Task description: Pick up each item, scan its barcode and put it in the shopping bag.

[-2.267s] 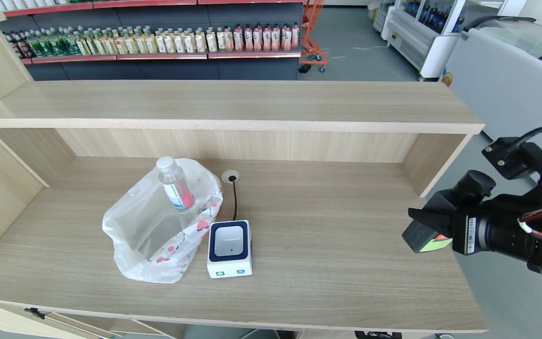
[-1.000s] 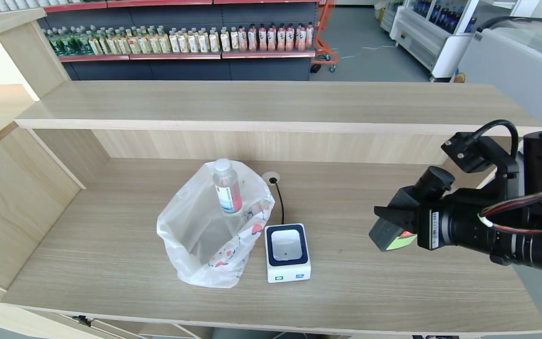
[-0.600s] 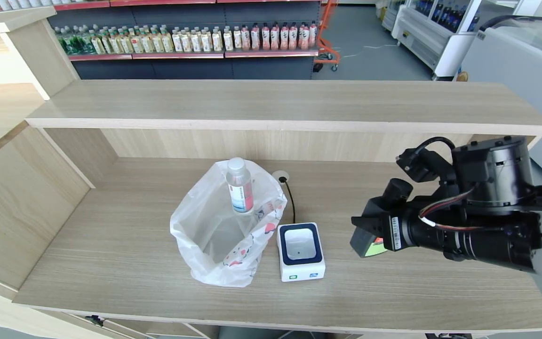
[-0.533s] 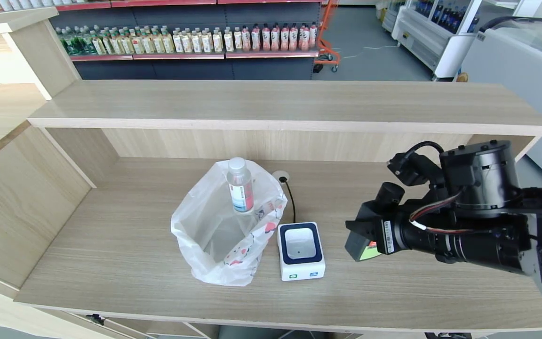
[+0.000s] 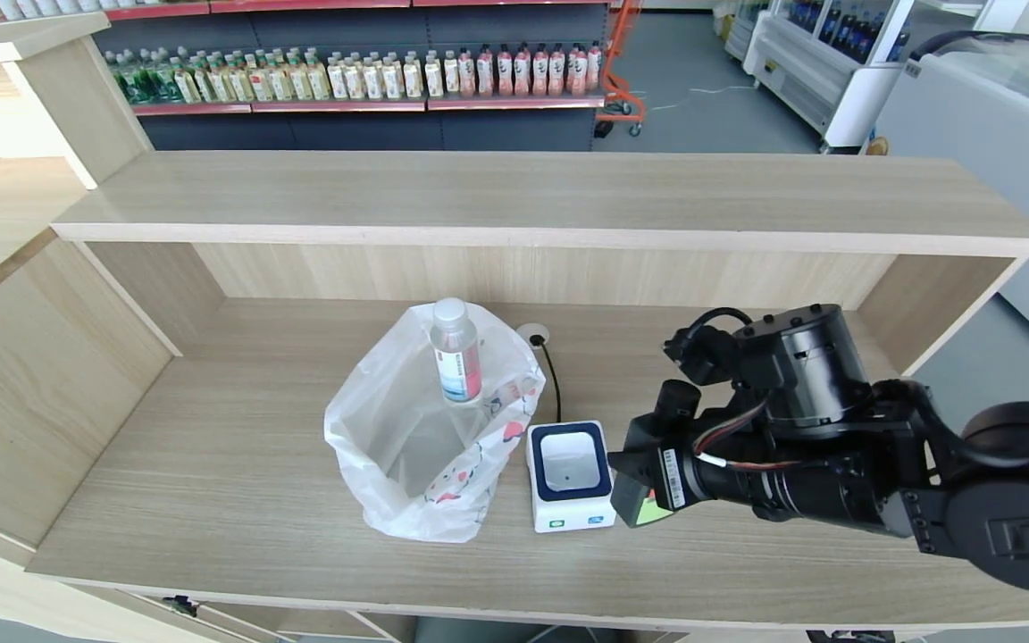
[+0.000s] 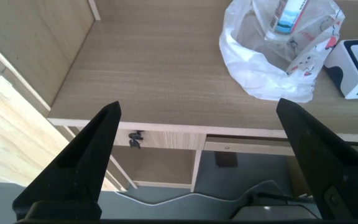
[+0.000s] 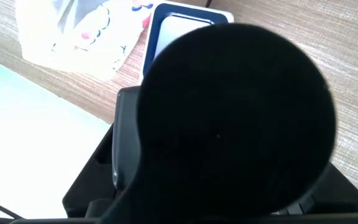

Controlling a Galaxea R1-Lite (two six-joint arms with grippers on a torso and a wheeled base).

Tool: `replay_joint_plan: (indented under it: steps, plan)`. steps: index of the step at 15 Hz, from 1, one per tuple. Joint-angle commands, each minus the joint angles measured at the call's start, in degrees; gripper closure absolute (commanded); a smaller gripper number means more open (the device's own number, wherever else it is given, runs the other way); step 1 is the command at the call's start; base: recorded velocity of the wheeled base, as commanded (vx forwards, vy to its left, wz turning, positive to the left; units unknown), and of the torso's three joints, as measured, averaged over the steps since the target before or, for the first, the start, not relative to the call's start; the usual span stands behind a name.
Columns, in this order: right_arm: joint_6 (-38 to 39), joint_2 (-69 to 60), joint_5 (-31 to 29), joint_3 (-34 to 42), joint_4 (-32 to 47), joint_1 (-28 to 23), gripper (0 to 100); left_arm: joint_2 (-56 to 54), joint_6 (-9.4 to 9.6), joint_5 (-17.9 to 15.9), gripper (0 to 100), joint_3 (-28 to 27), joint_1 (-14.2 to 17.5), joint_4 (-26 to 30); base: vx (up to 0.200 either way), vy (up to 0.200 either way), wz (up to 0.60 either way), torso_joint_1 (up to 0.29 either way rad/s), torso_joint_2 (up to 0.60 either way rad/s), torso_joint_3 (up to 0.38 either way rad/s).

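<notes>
The left fingers (image 6: 82,165) were spread and empty, short of the worktop's (image 5: 255,500) near edge. The bag (image 5: 389,482) held an upright bottle (image 5: 456,362). The scanner (image 5: 570,473) lay just beside, at nine o'clock from the small dark item (image 5: 644,511) pinched in the right fingers (image 5: 629,463). The right arm was the nearer.

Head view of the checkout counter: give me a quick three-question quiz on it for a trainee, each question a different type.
1. True or false: the bottle is in the shopping bag, cap up.
2. Where does the scanner sit? A) on the counter, at the bag's right by the robot's sides; B) at the bag's left; C) on the upper ledge.
3. Which arm's gripper is close to the scanner?

Key: 1 true; 2 A; 3 the right arm's.
</notes>
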Motion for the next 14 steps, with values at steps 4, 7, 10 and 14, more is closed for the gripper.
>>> replay_joint_plan:
  steps: [4, 7, 10, 14]
  plan:
    - [0.0, 6.4, -0.2, -2.3, -1.8, 0.5, 100, 0.0, 0.00, 0.0, 0, 0.0, 0.0, 0.0, 0.000, 0.000, 0.00, 0.000, 0.00, 0.000]
    - [0.0, 8.8, -0.8, -3.9, -2.3, 0.5, 100, 0.0, 0.00, 0.0, 0, 0.0, 0.0, 0.0, 0.000, 0.000, 0.00, 0.000, 0.00, 0.000]
    - [0.0, 10.9, -0.9, -4.6, -3.9, 0.5, 100, 0.1, 0.00, 0.0, 0, 0.0, 0.0, 0.0, 0.000, 0.000, 0.00, 0.000, 0.00, 0.000]
    - [0.0, 14.0, -0.8, -5.6, -6.5, 0.5, 100, 0.0, 0.00, 0.0, 0, 0.0, 0.0, 0.0, 0.000, 0.000, 0.00, 0.000, 0.00, 0.000]
